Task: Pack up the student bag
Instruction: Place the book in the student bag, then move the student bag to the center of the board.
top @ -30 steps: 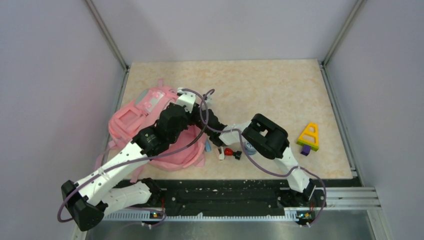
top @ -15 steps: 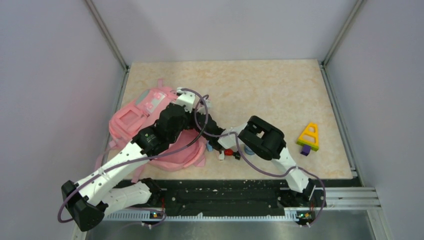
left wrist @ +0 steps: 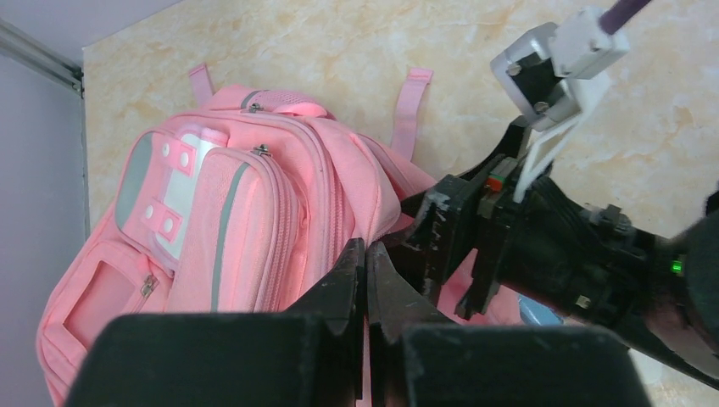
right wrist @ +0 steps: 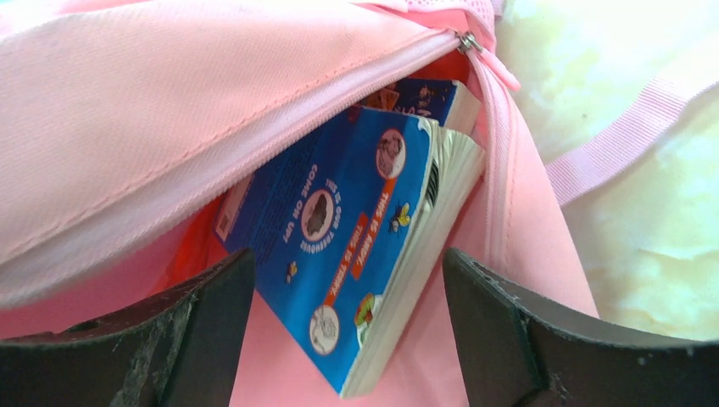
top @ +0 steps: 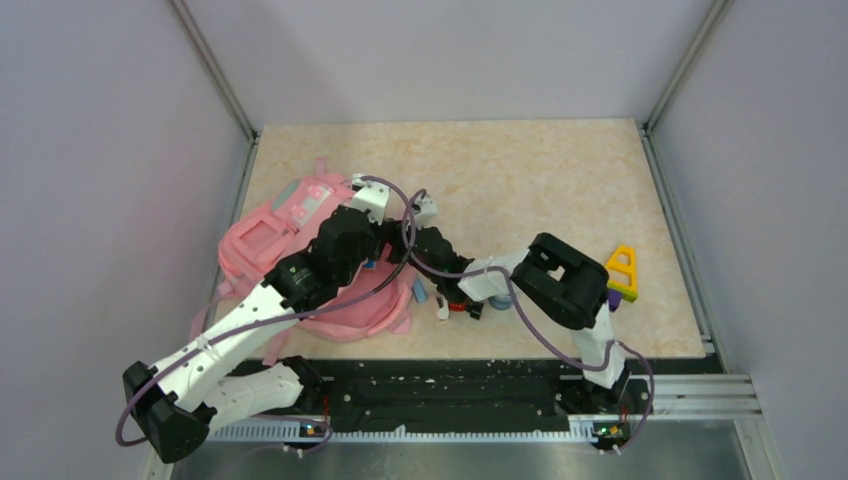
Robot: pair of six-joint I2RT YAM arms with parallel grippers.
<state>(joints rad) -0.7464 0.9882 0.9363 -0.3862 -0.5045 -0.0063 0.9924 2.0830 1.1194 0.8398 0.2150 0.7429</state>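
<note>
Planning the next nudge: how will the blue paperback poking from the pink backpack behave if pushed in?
The blue paperback probably flexes little: its page block looks thick. Its smooth cover should slide on the student bag, though the slack zipper edge might snag a corner.

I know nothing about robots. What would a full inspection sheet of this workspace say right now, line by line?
Surface: beige marbled table, flat.
Job's things: pink student bag lying at the left, main zip open; a blue book sticks partway out.
Clutter: yellow triangle at the right, partly behind the right arm; small red and white bits near the front edge.
Grippers: left gripper shut against the bag's fabric; right gripper open, fingers either side of the book.
Cables: purple cables loop along both arms; one crosses the bag.
Surroundings: plain lilac walls, metal corner posts.
</note>
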